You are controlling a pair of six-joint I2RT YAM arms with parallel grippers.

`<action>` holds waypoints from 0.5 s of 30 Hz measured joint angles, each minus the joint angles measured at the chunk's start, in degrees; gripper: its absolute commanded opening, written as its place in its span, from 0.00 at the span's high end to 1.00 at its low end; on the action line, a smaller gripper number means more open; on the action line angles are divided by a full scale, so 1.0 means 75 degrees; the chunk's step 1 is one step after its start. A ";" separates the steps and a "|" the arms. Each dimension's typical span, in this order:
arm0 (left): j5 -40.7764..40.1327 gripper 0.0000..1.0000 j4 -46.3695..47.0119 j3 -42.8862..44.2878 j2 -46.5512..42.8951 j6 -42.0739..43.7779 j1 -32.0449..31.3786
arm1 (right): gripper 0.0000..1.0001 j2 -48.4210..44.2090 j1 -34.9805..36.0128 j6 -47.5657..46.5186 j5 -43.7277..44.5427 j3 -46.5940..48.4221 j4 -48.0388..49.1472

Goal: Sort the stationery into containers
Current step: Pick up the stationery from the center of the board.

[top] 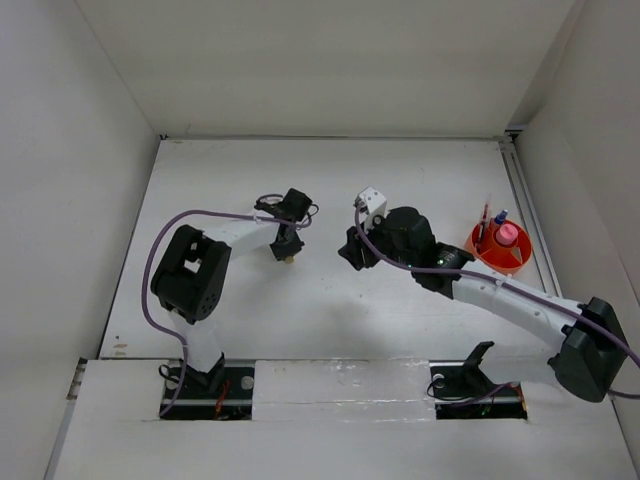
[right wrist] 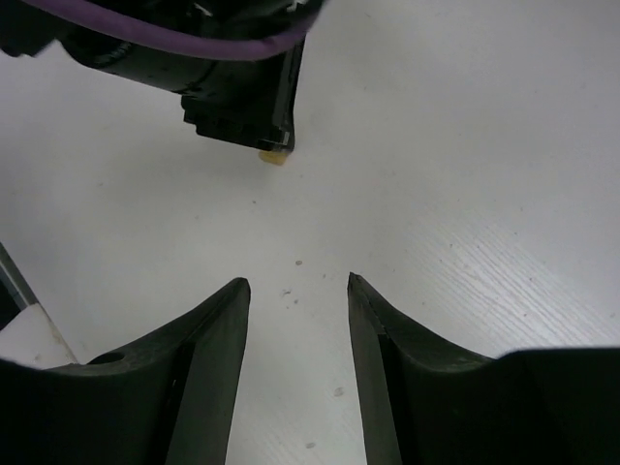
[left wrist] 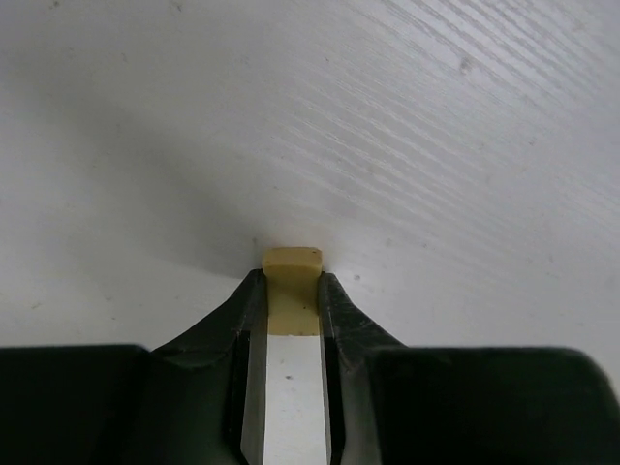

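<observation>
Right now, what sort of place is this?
Probably a lab test booth: blank white walls box in a white table, two robot arms are bolted at its near edge, and one orange cup holds pens.

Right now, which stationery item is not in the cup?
The tan eraser, pinched in the left gripper. The pens, pink-capped tube and blue-capped bottle all stand inside the orange cup.
</observation>
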 measured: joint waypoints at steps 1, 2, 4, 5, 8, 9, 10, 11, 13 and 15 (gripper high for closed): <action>0.0140 1.00 0.0187 -0.0146 -0.0131 -0.0006 0.0026 | 0.47 -0.0064 -0.0160 0.0096 -0.0303 -0.0294 0.0265; 0.0321 1.00 0.0402 -0.0306 -0.0297 -0.0003 0.0032 | 0.46 -0.0143 -0.0303 0.0221 -0.0525 -0.0574 0.0455; 0.0682 1.00 0.0772 -0.0580 -0.0769 0.0003 0.0015 | 0.44 -0.0245 -0.0434 0.0420 -0.0845 -0.0947 0.0723; 0.0819 1.00 0.0938 -0.0685 -0.1078 0.0003 -0.0020 | 0.44 -0.0251 -0.0425 0.0516 -0.0982 -0.1011 0.0842; 0.0985 1.00 0.1498 -0.0731 -0.2133 0.0000 -0.0268 | 0.44 -0.0248 -0.0251 0.0755 -0.1105 -0.0991 0.1236; 0.0973 1.00 0.1664 -0.0682 -0.2457 0.0003 -0.0420 | 0.43 -0.0227 -0.0169 0.0868 -0.1099 -0.0941 0.1370; 0.0965 1.00 0.1789 -0.0600 -0.2734 0.0003 -0.0577 | 0.43 -0.0201 -0.0125 0.0979 -0.1043 -0.0906 0.1472; 0.0976 1.00 0.1935 -0.0507 -0.2964 0.0003 -0.0702 | 0.43 -0.0175 -0.0067 0.1087 -0.0962 -0.0877 0.1617; 0.1061 1.00 0.2328 -0.0458 -0.3334 -0.0003 -0.0918 | 0.43 -0.0160 0.0012 0.1349 -0.0720 -0.0868 0.1865; 0.1233 1.00 0.2646 -0.0490 -0.3631 -0.0026 -0.0973 | 0.43 -0.0172 0.0122 0.1568 -0.0321 -0.0871 0.2136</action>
